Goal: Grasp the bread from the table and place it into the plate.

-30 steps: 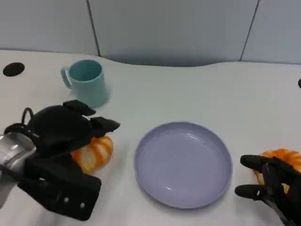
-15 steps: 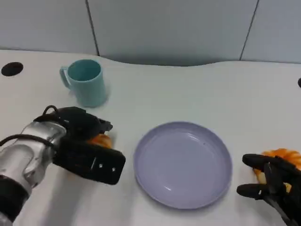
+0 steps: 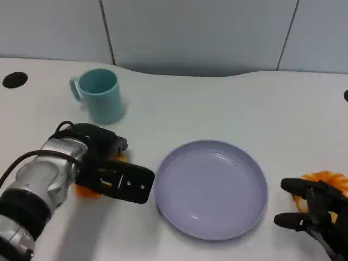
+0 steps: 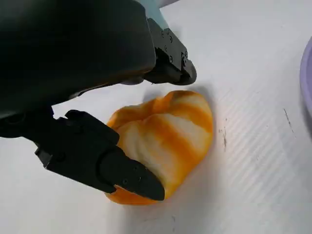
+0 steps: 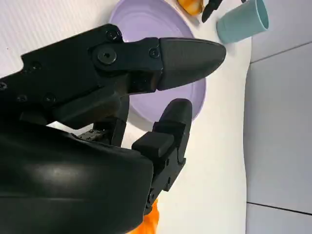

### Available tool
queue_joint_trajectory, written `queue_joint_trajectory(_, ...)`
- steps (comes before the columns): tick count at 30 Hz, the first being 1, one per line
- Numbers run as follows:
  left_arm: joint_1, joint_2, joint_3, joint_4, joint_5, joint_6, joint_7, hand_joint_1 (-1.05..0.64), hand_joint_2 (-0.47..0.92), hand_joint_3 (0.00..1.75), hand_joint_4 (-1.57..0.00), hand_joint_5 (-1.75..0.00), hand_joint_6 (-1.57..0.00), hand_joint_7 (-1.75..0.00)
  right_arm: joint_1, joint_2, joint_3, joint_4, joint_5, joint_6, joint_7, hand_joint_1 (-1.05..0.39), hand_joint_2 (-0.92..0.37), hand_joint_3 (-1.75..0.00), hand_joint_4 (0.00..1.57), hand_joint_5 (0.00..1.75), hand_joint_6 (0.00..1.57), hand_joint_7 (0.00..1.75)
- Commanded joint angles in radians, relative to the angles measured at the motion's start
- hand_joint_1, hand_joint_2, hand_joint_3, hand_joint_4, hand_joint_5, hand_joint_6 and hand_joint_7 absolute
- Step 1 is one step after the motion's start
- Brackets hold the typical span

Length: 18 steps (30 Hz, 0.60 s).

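From the head view, the plate sat on the white table. The left hand lay over the bread just left of the plate, with orange showing under the hand. A cup stood beyond the plate, to its far left. The right hand hovered right of the plate, fingers apart and holding nothing, beside a second bread.

In the left wrist view, the fingers were spread around the bread on the table beside the plate's rim, one fingertip touching it; a firm grip could not be told.

In the right wrist view, the right hand's fingers were parted beside the plate.
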Motion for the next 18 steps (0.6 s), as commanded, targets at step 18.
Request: queue_joint_trajectory(18,-0.032,-0.045,-0.086,0.349,-0.007,-0.088,0.295,-0.44,0.92,0.08,-0.31,-0.26,-0.42,-0.05,0.023,-0.003,-0.013,-0.057,0.015,0.022,-0.013,-0.29,-0.92,-0.4,0.51,1.04,0.53,0.69)
